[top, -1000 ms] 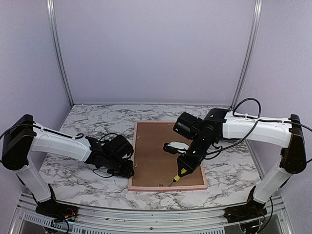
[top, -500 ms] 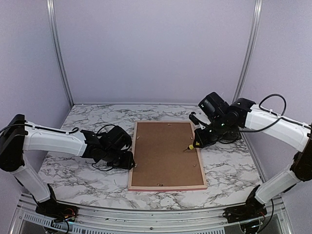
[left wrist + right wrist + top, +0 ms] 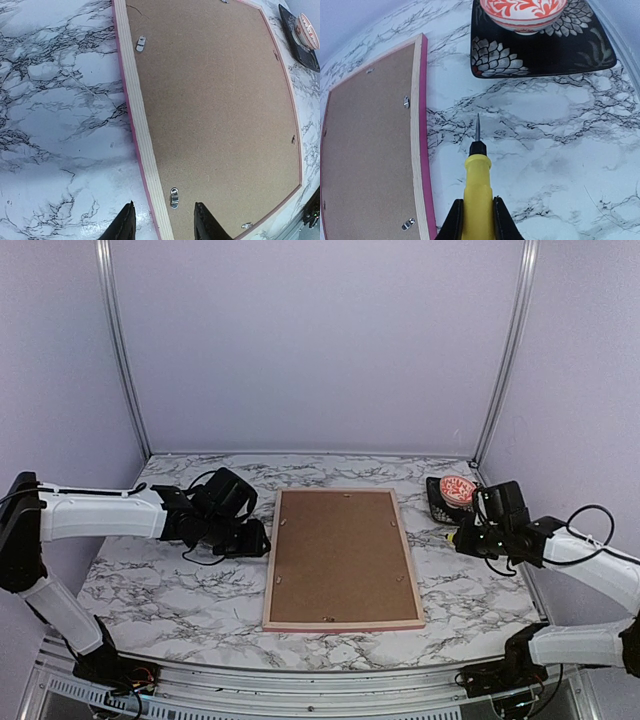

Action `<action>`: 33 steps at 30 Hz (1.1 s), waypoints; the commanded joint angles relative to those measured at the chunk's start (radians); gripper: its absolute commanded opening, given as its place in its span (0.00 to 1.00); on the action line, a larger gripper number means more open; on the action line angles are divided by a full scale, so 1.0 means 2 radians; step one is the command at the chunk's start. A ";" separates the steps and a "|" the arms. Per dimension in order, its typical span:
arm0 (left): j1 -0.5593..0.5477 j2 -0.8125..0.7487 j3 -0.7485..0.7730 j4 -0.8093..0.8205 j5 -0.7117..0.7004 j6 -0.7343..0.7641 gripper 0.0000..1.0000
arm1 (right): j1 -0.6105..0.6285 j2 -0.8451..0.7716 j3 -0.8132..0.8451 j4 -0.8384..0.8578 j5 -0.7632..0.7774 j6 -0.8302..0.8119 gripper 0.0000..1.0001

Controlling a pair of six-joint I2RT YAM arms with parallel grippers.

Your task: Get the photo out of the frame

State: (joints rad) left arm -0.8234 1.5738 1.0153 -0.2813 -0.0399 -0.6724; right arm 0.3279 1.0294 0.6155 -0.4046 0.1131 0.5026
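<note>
1. Top view: the frame lies face down mid-table, with its backing board uppermost. The photo is hidden beneath the board. The left gripper sits just beside the frame's far-left rim. The right gripper is right of the frame, near a plate carrying a bowl.
2. Left wrist view: the left gripper has its fingers apart and empty, over the rim by a clip. Bare marble lies left of the frame.
3. Right wrist view: the right gripper is clamped on a screwdriver, whose tip is clear of both frame and plate.
4. Handling: the board is probably stiff and light, so lift it by an edge. The photo, being paper, will likely crease, so grip it at a margin. The frame may slide on the marble.
</note>
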 commanded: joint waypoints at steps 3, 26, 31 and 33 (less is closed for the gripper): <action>0.008 0.010 0.024 -0.019 0.007 0.017 0.40 | -0.054 -0.041 -0.117 0.241 -0.074 0.042 0.01; 0.013 0.029 0.031 -0.021 0.006 0.026 0.40 | -0.057 0.020 -0.180 0.266 -0.086 0.077 0.29; 0.014 0.036 0.032 -0.022 0.008 0.028 0.40 | -0.056 0.019 -0.171 0.247 -0.087 0.070 0.32; 0.014 0.037 0.032 -0.021 0.008 0.028 0.40 | -0.056 0.018 -0.160 0.235 -0.089 0.063 0.32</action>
State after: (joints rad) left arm -0.8032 1.6283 1.0519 -0.2977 -0.0292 -0.6342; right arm 0.2230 1.0679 0.2264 0.1116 -0.0692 0.6365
